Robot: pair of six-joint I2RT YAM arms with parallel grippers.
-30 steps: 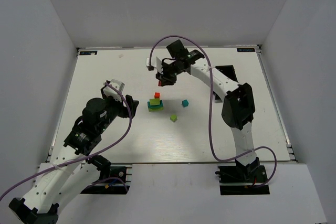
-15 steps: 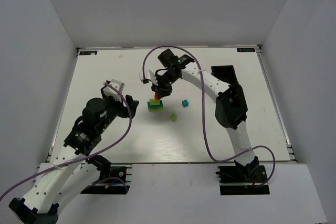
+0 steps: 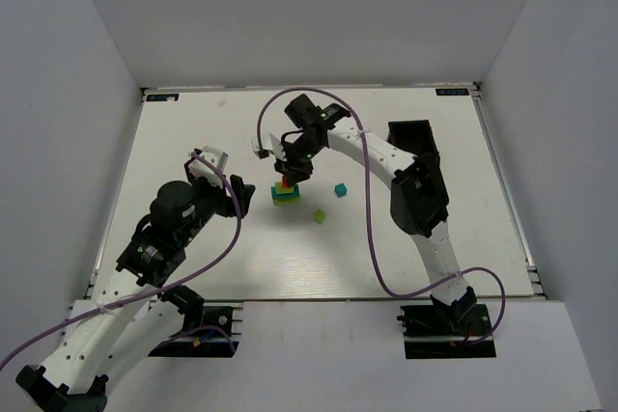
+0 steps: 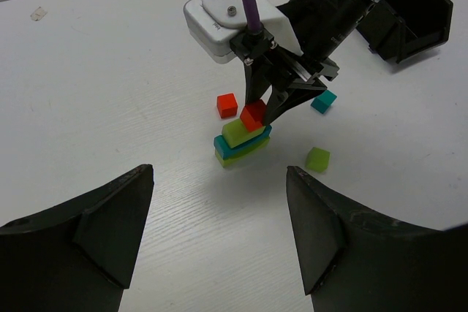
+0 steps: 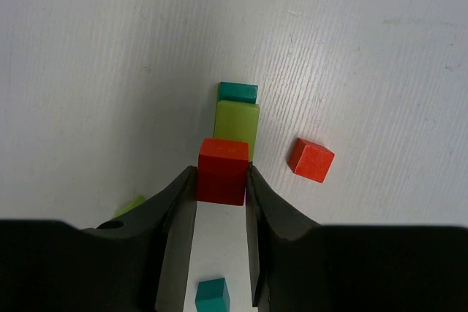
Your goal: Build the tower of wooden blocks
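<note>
Tower (image 4: pixel 240 141) lime-green and teal; held cube (image 4: pixel 254 116) red; loose red cube (image 4: pixel 227 105), teal cube (image 4: pixel 322 101), lime cube (image 4: pixel 317 159).

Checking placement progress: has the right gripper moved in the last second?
Yes. The right gripper, shut on the red cube, came down-left in the top view, to right above the block tower.

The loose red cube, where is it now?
In the left wrist view, the loose red cube lies on the table just up-left of the block stack, apart from it, beside the right gripper holding a second red cube.
</note>
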